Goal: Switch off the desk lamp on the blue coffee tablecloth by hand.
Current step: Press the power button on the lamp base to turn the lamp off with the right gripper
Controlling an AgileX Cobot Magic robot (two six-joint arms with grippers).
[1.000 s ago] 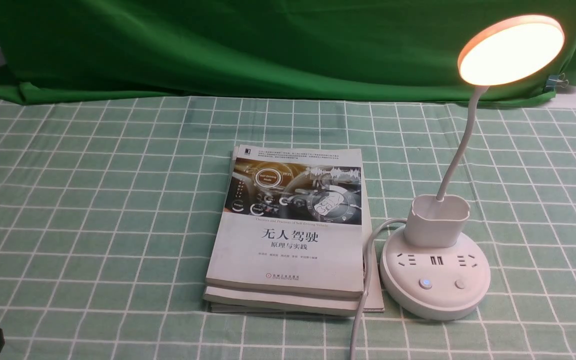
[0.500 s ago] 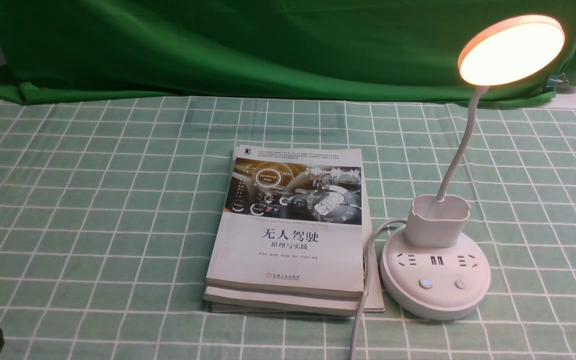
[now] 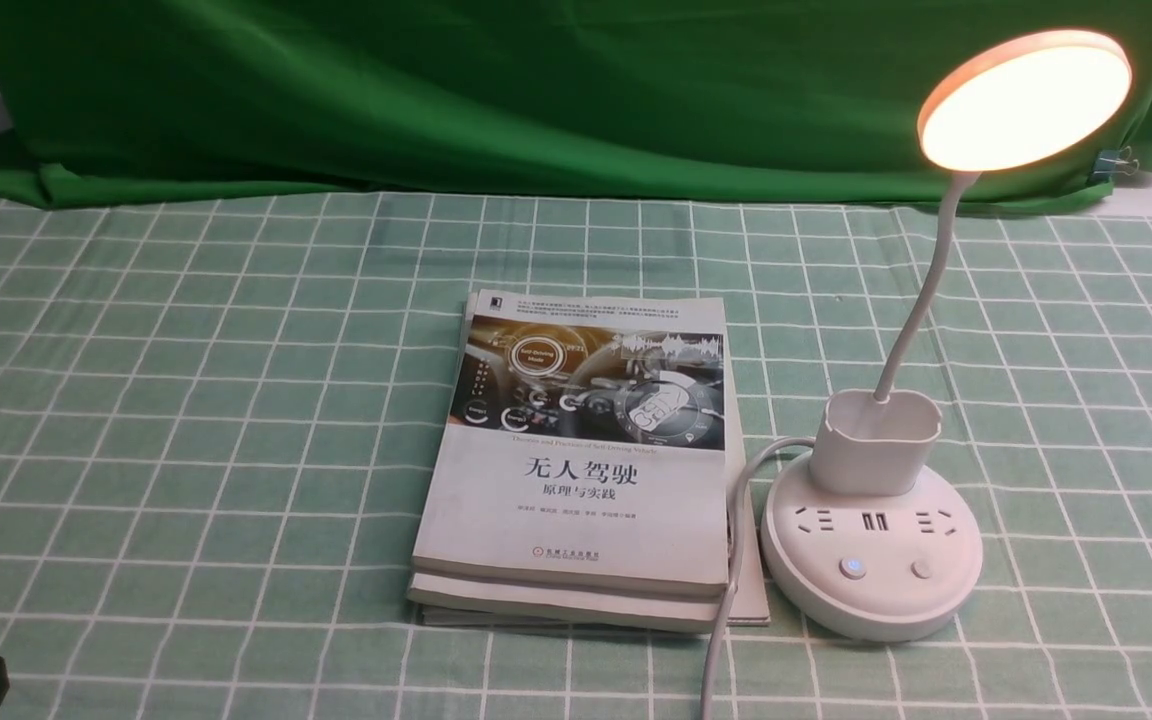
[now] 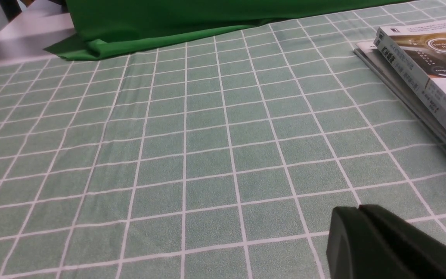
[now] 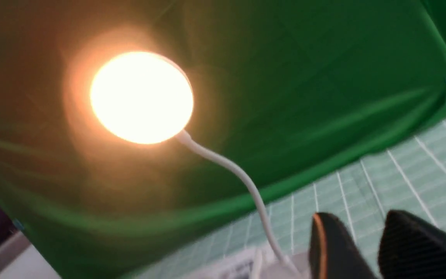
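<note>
While its blue button glows at the round socket base, the white desk lamp (image 3: pixel 876 450) stands on the blue coffee tablecloth (image 3: pixel 186 400), beside stacked books (image 3: pixel 576 480), its disc head lit warm orange. Nearby, the right gripper (image 5: pixel 356 232) points up at that head, jaws apart and empty; the left gripper (image 4: pixel 358 211) sits low, fingers together.

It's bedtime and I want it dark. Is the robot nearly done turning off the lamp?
Not yet. Done: nothing, the desk lamp's head glows orange. In hand: the open right gripper faces the lamp's neck; the left gripper is shut, far across the tablecloth. Left: pressing a button on the round base.
</note>
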